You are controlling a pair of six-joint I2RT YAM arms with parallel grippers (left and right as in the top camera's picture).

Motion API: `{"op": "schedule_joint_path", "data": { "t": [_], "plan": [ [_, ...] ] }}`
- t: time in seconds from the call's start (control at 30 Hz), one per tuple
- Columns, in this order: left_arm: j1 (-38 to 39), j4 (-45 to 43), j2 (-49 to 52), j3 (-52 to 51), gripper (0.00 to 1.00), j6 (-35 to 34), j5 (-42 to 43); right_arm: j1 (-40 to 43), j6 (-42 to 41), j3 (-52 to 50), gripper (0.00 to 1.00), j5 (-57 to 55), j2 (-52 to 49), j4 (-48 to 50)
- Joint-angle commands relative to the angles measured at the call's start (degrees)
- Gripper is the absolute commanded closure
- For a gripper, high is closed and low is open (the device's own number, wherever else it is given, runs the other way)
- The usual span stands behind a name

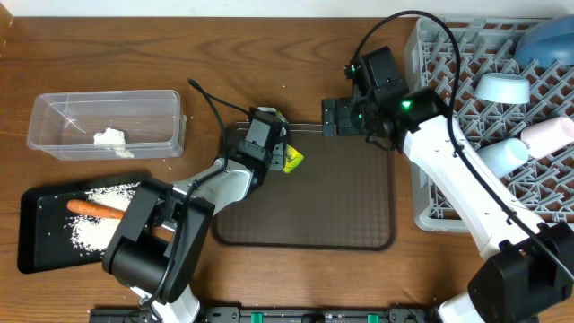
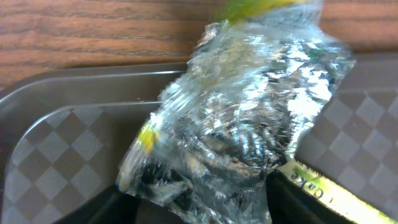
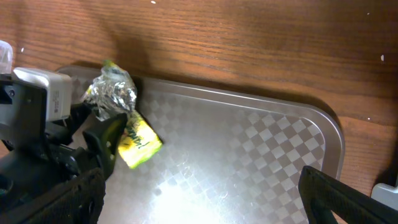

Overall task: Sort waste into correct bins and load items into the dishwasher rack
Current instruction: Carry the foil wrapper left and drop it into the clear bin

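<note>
At the brown serving tray's [image 1: 314,211] far left corner lies crumpled silver foil [image 2: 242,106] with a yellow-green snack packet [image 1: 292,161] against it; I cannot tell whether they are one piece. My left gripper [image 2: 205,208] is closing, with a finger on each side of the foil [image 3: 112,93]. My right gripper [image 3: 205,205] hangs open over the tray's far edge [image 1: 334,117], holding nothing. The clear tub [image 1: 54,135] holds white tissue [image 1: 109,137]. The black tray [image 1: 36,229] holds a carrot [image 1: 94,208] and rice [image 1: 94,233]. No chopsticks are in view.
The grey dishwasher rack [image 1: 538,193] on the right holds a dark-blue bowl [image 1: 547,40], a light-blue bowl [image 1: 502,88] and two cups, one pink and one light blue. The right arm crosses its near left corner. Bare wooden table surrounds the tray.
</note>
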State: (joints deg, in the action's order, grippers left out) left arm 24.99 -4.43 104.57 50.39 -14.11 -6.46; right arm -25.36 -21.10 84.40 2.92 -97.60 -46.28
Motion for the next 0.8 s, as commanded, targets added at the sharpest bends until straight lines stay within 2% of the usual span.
{"op": "schedule_joint_path", "data": {
  "t": [0.0, 0.13, 0.2, 0.27, 0.53, 0.7, 0.77],
  "plan": [
    [0.17, -0.02, 0.55, 1.16, 0.51, 0.5, -0.85, 0.07, -0.72, 0.22, 0.01, -0.57, 0.09, -0.07],
    [0.15, -0.44, -0.11, 1.18, 0.77, 0.48, -0.87, 0.07, -0.72, 0.22, 0.01, -0.57, 0.09, -0.04],
    [0.11, -0.68, -1.25, 1.18, 0.87, -0.33, -0.92, 0.07, -0.72, 0.22, 0.01, -0.57, 0.09, -0.04],
    [-0.22, -0.7, -2.8, 1.18, 0.92, -1.57, -0.9, 0.07, -0.72, 0.22, 0.01, -0.57, 0.09, -0.04],
    [-4.72, -0.39, -15.39, 1.18, 0.94, -4.28, -1.68, 0.07, -0.72, 0.22, 0.01, -0.57, 0.09, -0.04],
    [-11.19, 0.02, -22.86, 1.18, 0.94, -6.14, -13.05, 0.07, -0.72, 0.22, 0.01, -0.57, 0.09, -0.07],
    [-14.6, 0.02, -23.78, 1.18, 0.94, -6.16, -14.93, 0.07, -0.72, 0.22, 0.01, -0.57, 0.09, -0.07]
  ]
}}
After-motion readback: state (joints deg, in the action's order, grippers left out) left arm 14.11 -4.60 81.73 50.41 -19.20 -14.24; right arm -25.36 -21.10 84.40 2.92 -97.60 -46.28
